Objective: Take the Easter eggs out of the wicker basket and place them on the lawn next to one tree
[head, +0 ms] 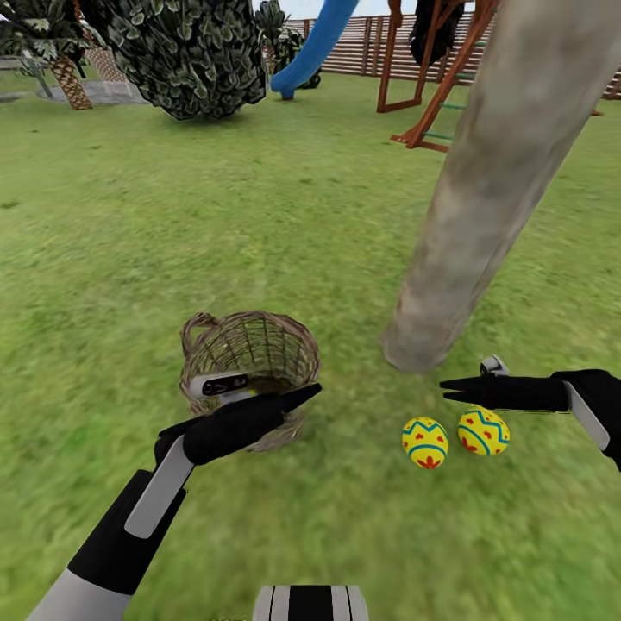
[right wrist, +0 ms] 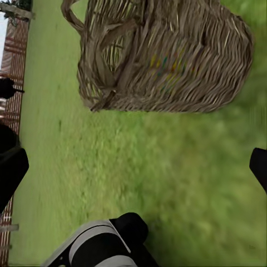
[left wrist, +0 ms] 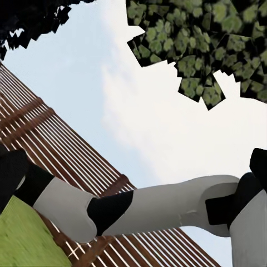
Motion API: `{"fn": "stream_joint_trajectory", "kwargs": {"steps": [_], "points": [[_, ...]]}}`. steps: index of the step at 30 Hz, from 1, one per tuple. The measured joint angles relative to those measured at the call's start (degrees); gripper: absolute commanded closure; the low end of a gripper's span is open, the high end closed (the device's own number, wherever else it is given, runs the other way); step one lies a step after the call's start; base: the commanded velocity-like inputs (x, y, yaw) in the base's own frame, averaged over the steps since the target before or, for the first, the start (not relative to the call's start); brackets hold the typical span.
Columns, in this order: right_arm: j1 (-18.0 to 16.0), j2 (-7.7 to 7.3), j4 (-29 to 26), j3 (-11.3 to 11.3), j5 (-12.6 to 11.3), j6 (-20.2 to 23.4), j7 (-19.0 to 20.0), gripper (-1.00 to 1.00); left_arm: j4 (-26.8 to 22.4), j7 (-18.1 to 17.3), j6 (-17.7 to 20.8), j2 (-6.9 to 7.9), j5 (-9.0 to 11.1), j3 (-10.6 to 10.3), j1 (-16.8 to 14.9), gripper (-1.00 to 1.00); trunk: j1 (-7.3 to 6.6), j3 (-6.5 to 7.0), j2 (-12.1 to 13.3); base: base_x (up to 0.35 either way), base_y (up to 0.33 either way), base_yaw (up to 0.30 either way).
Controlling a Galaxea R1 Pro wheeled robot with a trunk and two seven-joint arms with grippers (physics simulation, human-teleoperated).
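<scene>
Head view has two Easter eggs (head: 454, 435) beside tree (head: 483, 216); both fingers' spread unclear

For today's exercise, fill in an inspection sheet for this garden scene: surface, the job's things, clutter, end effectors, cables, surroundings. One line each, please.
Surface: lawn, mottled green grass, flat.
Job's things: two Easter eggs lie on the grass side by side near the foot of the tree trunk; wicker basket stands upright on the grass; colours glimpsed through its weave in the right wrist view may be a third egg, not certain.
Clutter: nothing seen.
End effectors: left end effector at the basket's near rim, state unclear; right end effector above the eggs, empty, opening unclear.
Cables: nothing seen.
Surroundings: slat fence, blue slide, wooden play tower, leafy bush.
</scene>
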Motion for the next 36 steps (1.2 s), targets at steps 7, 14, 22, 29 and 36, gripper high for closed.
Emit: {"fn": "stream_joint_trajectory", "kwargs": {"steps": [7, 14, 22, 29, 36], "points": [[0.0, 0.10, -0.2, 0.1, 0.1, 0.1, 0.0, -1.00, 0.1, 0.0, -0.1, -0.01, 0.0, 0.0, 0.0, -1.00, 0.00, 0.10, 0.0, 0.000, 0.000, 0.290], [0.0, 1.19, -0.2, 0.3, 0.2, 0.2, -0.2, -1.00, 0.1, 0.0, -0.1, -0.01, 0.0, 0.0, 0.0, -1.00, 0.00, 0.10, 0.0, 0.000, 0.000, 0.293], [0.0, 2.02, -0.3, 0.3, 0.2, 0.1, -0.2, -1.00, 0.2, 0.0, -0.1, 0.00, 0.0, 0.0, 0.0, -1.00, 0.00, 0.10, 0.0, 0.000, 0.000, 0.293], [0.0, 2.18, -0.7, 0.3, 0.2, 0.1, -0.1, -1.00, 0.2, 0.0, -0.1, -0.08, 0.0, 0.0, 0.1, -1.00, -0.13, 1.20, 0.1, 0.000, 0.000, 0.293], [0.0, 4.78, -4.7, 0.4, 0.2, 0.4, -0.4, -1.00, 0.3, 0.0, -0.1, -0.03, -0.1, 0.2, 0.1, -1.00, -0.31, 2.76, 0.2, 0.000, 0.000, 0.293]]}}
